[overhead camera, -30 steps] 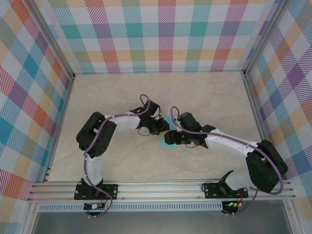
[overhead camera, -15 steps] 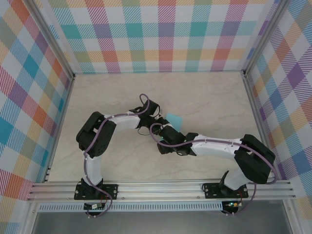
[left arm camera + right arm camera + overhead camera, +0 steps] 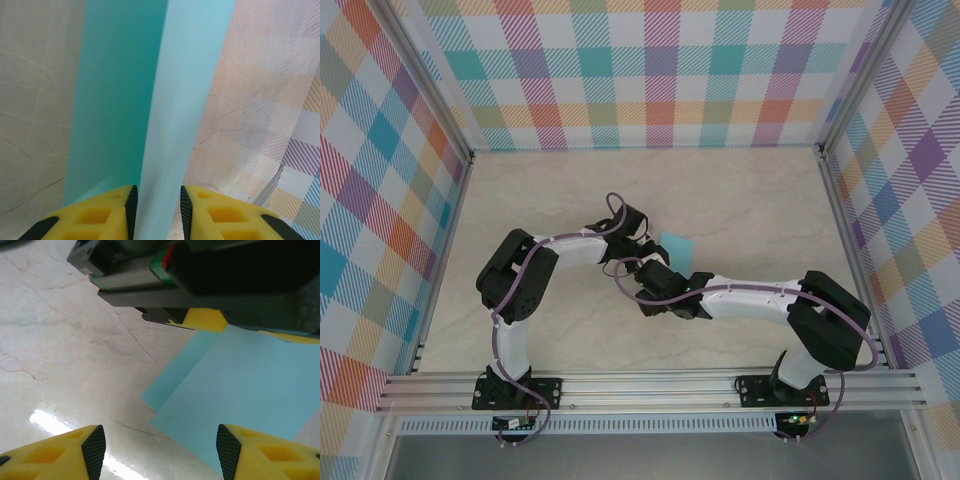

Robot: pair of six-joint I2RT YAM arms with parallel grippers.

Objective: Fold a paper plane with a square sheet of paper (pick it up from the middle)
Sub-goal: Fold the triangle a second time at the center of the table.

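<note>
1. Tool: left gripper [image 3: 157, 196]. Yellow fingers with black pads, set a little apart. A pale strip of the paper [image 3: 117, 100] runs through the gap. Whether the pads pinch it or merely straddle it cannot be told.
2. Stock: paper, light teal, in two tones. A darker panel lies ahead-left of the left gripper. The paler strip laps over it and runs straight ahead from the gap, slanting slightly right.
3. Tool: right gripper [image 3: 160, 440]. Fingers wide apart with nothing between them, so it is open, and it hangs low over the bench [image 3: 55, 340].
4. Placement: the paper sits ahead and to the right of the right gripper, folded over in two layers. Its near corner is just ahead of the gap. Its far edge meets the left gripper's yellow fingers.
5. Surface: bench, pale and marbled, bare ahead-left of the right gripper. There is a glare patch just ahead of its left finger.
6. Overhead: both grippers are close together mid-bench. The paper shows just beyond the right gripper and right of the left one.
7. Surround: plaid walls [image 3: 660, 70].
</note>
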